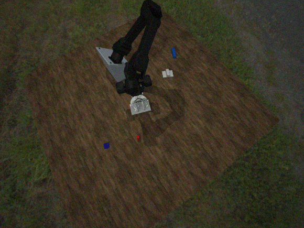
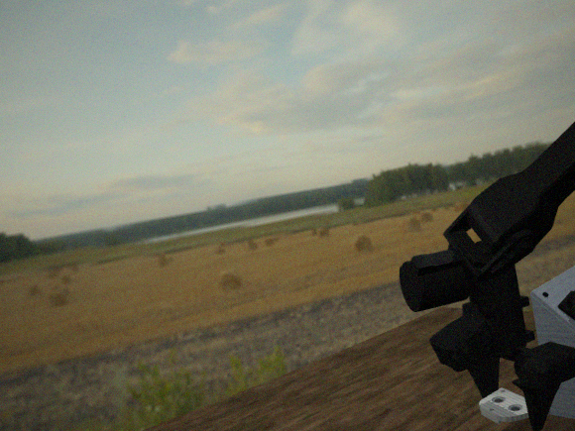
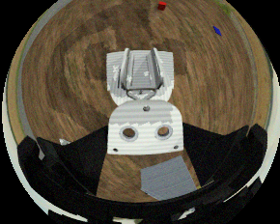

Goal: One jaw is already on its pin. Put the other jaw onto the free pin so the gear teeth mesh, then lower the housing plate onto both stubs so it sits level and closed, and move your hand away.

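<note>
The white housing plate (image 3: 145,118) (image 2: 507,403) has two round holes. My gripper (image 3: 144,127) (image 2: 516,409) is shut on it, one black finger at each side. The plate is held above the table on the arm's side of the white gripper base (image 3: 168,72) (image 1: 132,111). Two pale jaws, the left one (image 3: 126,68) and the right one (image 3: 156,68), stand on the base, roughly parallel in the wrist view. Their inner ends come together close to the held plate's edge. Whether the gear teeth mesh is too small to tell. The pins and stubs are hidden.
A red cube (image 1: 138,137) (image 3: 161,6) and a dark blue square (image 1: 106,145) (image 3: 217,30) lie beyond the base. A small white part (image 1: 167,75) and a blue block (image 1: 173,53) lie to one side. The grey mount (image 1: 120,74) (image 3: 169,179) is behind the gripper.
</note>
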Controlling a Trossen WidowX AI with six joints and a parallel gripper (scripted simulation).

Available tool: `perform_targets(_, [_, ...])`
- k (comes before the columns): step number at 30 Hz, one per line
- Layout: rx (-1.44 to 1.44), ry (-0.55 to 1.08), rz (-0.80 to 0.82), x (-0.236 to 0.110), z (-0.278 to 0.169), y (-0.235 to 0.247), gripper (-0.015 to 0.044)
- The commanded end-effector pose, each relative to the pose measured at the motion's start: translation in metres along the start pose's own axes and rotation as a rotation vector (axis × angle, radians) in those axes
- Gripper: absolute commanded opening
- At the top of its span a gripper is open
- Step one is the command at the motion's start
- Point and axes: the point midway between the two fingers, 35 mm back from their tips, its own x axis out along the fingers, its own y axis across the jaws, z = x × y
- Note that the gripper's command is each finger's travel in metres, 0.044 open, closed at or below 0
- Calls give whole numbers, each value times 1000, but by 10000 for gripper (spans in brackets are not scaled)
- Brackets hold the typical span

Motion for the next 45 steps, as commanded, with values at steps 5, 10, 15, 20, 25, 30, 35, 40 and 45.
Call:
perform_targets(5, [6, 2, 5, 1, -1, 1, 351])
perform_targets(10, [6, 2, 5, 1, -1, 1, 351])
perform_targets(15, [2, 2, 5, 1, -1, 1, 351])
perform_targets(20, [2, 2, 5, 1, -1, 1, 351])
perform_targets(25, [2, 2, 4, 5, -1, 1, 351])
perform_targets(30, [2, 1, 3, 13, 0, 1, 351])
perform_targets(35, [2, 1, 3, 21, 1, 1, 351])
perform_targets(40, [2, 1, 3, 30, 1, 1, 351])
perform_targets(45, [2, 1, 3, 38, 1, 1, 351])
